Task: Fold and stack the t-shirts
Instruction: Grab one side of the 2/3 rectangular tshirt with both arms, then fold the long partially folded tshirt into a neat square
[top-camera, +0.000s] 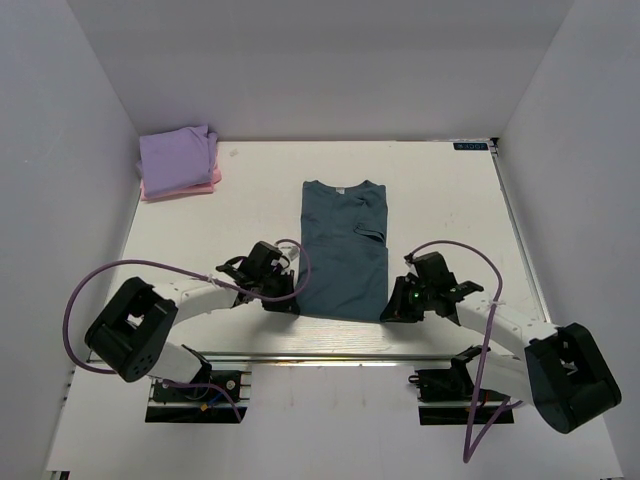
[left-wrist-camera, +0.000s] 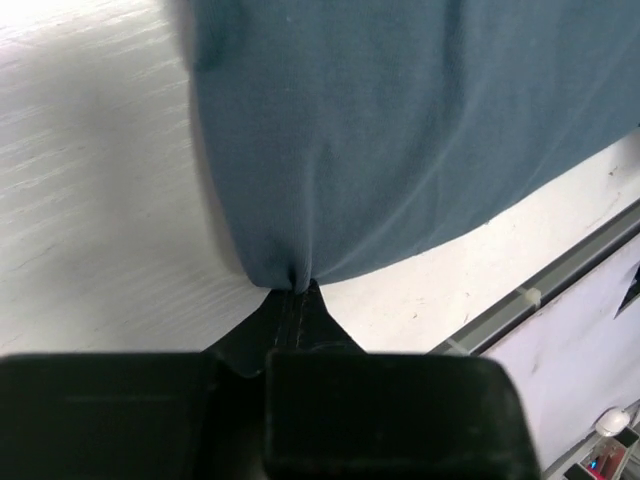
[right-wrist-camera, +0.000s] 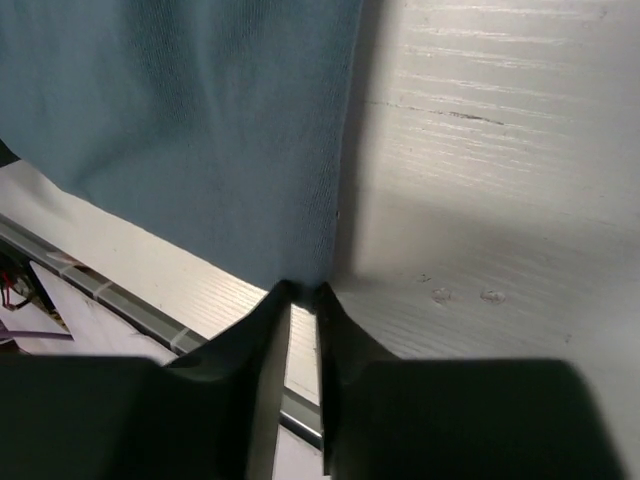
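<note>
Fingertips of the left gripper (left-wrist-camera: 300, 292) are pressed together on the near left corner of the teal t-shirt (left-wrist-camera: 400, 130), the hem bunching into a small pucker where they bite. The right gripper (right-wrist-camera: 301, 292) has its fingers drawn close around the opposite near corner. It looks like a pinch on the cloth, though a thin gap shows between the fingers lower down, so the hold may not be firm.

Out from both grips, the shirt lies flat at the middle of the table (top-camera: 440, 200), collar toward the top of the overhead frame. It is already narrowed to a long strip with the sleeves turned in.

A lavender t-shirt (top-camera: 178, 155) sits folded on a pink t-shirt (top-camera: 205, 186) at the upper left, so two garments appear finished. Left to do, judging by the layout, is the crosswise fold of the teal one and its transfer onto that pile.

The pink shirt shows only as an edge. From above, both sets of fingertips can be seen, and each wrist view shows only the hem.
</note>
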